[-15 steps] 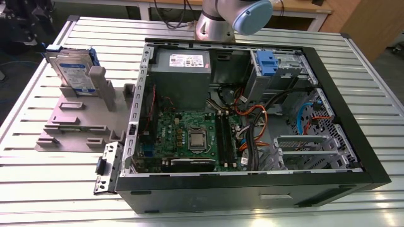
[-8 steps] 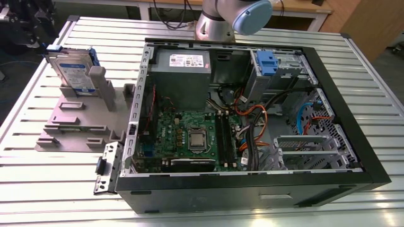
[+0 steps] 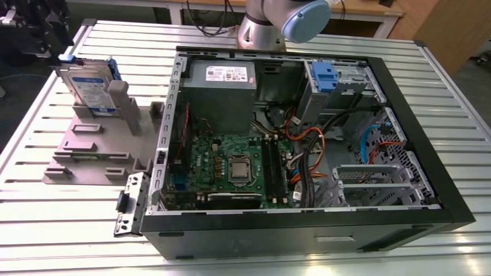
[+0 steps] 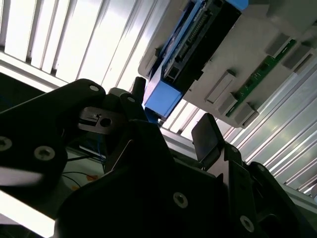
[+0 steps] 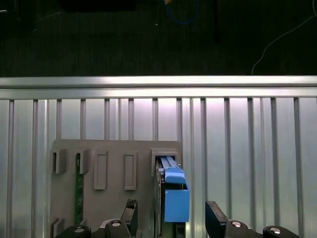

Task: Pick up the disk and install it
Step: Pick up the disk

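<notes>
The disk [image 3: 83, 86] stands on edge in the grey holder [image 3: 96, 141], at the end of the holder nearest the table's far edge, on the exterior view's left. Its blue carrier [image 5: 176, 198] runs along the upper edge.

In the first wrist view the gripper [image 5: 171, 207] hangs over it with its jaws spread wide and holding nothing. One finger [image 5: 130, 212] is on each side of the carrier, with a gap showing on both sides. The second wrist view shows the same: two dark fingertips [image 4: 207, 134] apart, with the blue end of the carrier between them and clear of both.

On one side of the disk there are only bare slats of the metal table [image 5: 247, 148], so that flank is open. On the other side are the holder's low posts and one green circuit strip [image 5: 78, 188] standing in a slot. A taller grey post [image 3: 119, 96] stands just beside the disk on the exterior view's right.

The table's edge rail [image 5: 158, 82] runs close behind the holder, with dark floor and loose cables beyond it.

The open computer case [image 3: 307, 230] lies near the holder, on the exterior view's right. Its metal side wall [image 3: 172, 115] rises between the two. Inside are the green board [image 3: 230, 164], a grey power supply [image 3: 222, 86], a blue bracket [image 3: 326, 77] and tangled wires.

In all there is one disk, one holder, one case and two fingers.
</notes>
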Robot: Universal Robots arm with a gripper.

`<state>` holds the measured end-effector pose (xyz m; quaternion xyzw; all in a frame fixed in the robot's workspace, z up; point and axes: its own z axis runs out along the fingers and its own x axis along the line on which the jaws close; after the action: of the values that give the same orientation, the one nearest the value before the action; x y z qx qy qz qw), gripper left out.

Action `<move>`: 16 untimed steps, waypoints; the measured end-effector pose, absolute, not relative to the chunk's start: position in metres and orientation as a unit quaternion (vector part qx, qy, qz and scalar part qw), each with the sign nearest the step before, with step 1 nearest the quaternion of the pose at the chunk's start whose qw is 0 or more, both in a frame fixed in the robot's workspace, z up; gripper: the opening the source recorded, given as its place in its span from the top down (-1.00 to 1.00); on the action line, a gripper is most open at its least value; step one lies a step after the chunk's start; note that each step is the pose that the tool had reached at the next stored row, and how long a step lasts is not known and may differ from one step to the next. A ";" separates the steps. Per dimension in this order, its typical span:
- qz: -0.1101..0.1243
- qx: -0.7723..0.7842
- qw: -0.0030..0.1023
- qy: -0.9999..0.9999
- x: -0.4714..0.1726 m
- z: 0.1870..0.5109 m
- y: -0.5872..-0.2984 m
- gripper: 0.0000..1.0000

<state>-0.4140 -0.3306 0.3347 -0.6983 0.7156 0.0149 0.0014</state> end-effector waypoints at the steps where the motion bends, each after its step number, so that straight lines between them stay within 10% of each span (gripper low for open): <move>1: 0.014 -0.698 0.000 0.716 -0.414 0.334 -0.330 -0.29; 16: -0.005 -0.698 -0.001 0.716 -0.416 0.318 -0.326 -0.29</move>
<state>-0.4164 -0.3256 0.3184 -0.6983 0.7158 -0.0046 -0.0013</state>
